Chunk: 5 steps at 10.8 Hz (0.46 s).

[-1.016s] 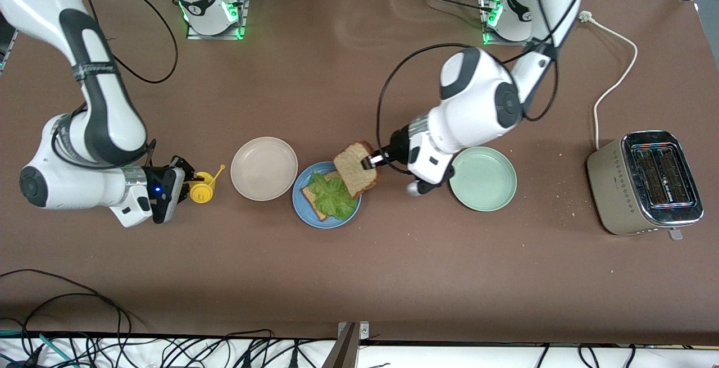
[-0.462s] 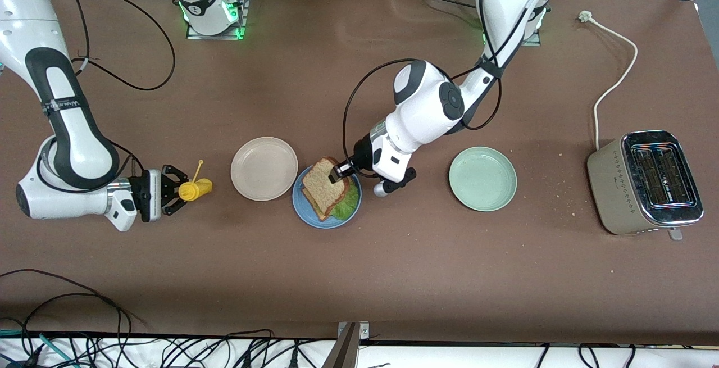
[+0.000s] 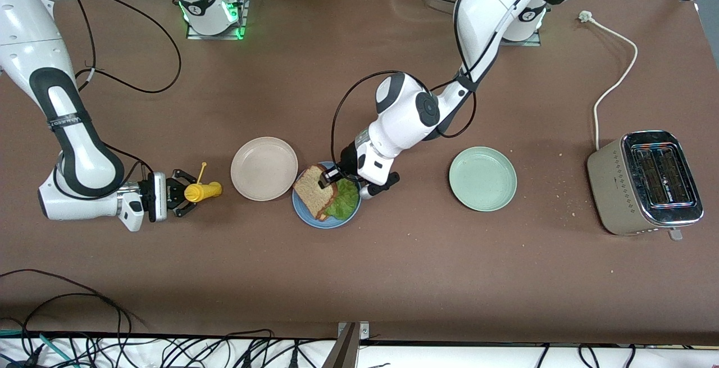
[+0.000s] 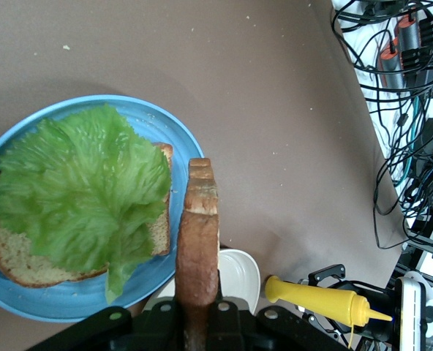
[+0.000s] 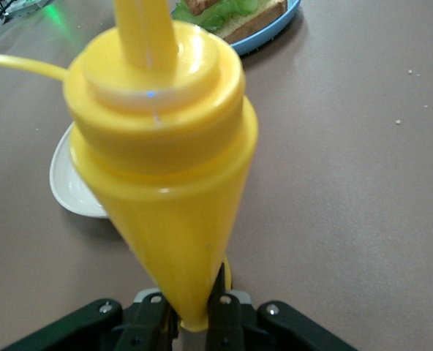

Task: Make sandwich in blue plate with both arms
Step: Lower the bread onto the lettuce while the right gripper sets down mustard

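The sandwich (image 3: 326, 196) lay partly assembled on the blue plate (image 3: 306, 215), which sat between the beige plate (image 3: 264, 168) and the mint-green plate (image 3: 482, 178). A lower bread slice (image 4: 26, 252) rested flat on the plate with a lettuce leaf (image 4: 81, 194) spread over it. The left gripper (image 3: 328, 176) was clamped on the top bread slice (image 3: 314, 189), which it held tilted over the lettuce. In the left wrist view this slice (image 4: 198, 234) appeared edge-on between the jaws. The right gripper (image 3: 181, 192) was clamped on a yellow squeeze bottle (image 3: 203, 190) down at the table surface toward the right arm's end, beside the beige plate. A toaster (image 3: 646, 181) stood toward the left arm's end.
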### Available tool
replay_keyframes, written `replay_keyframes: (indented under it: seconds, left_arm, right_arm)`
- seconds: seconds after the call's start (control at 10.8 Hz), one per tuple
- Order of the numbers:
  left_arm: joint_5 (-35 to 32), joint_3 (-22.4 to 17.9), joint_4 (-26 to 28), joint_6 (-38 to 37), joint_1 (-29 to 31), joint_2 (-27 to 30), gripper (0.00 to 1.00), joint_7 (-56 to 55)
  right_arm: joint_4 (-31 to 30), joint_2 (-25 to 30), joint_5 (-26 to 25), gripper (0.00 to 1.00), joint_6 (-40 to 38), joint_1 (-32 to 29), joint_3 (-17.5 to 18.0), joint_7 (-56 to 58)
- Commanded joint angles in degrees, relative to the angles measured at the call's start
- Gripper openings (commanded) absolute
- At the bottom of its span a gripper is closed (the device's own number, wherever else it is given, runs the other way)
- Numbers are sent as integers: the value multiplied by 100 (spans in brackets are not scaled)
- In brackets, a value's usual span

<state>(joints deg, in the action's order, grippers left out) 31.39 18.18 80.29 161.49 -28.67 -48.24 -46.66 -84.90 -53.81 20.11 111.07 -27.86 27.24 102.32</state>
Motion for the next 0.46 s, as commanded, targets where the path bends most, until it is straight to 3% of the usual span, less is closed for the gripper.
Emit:
replay_keyframes:
  seconds: [0.0,0.09,0.18,0.37]
  left_arm:
    - [69,-87,-216,14,-86,-115,0,87]
    - [69,-96,-163,5,-60,-115,0,87]
    - [69,-96,-154,-3,-42,-124,0,78]
    - [69,-104,-14,-65,-33,-115,0,78]
  right_arm:
    - [97,-270,116,0,204,-115,159,358]
    - [114,-279,107,7,196,-141,159,376]
    - [114,-288,107,99,196,-202,159,411]
    - [149,-288,107,100,196,-255,142,631]
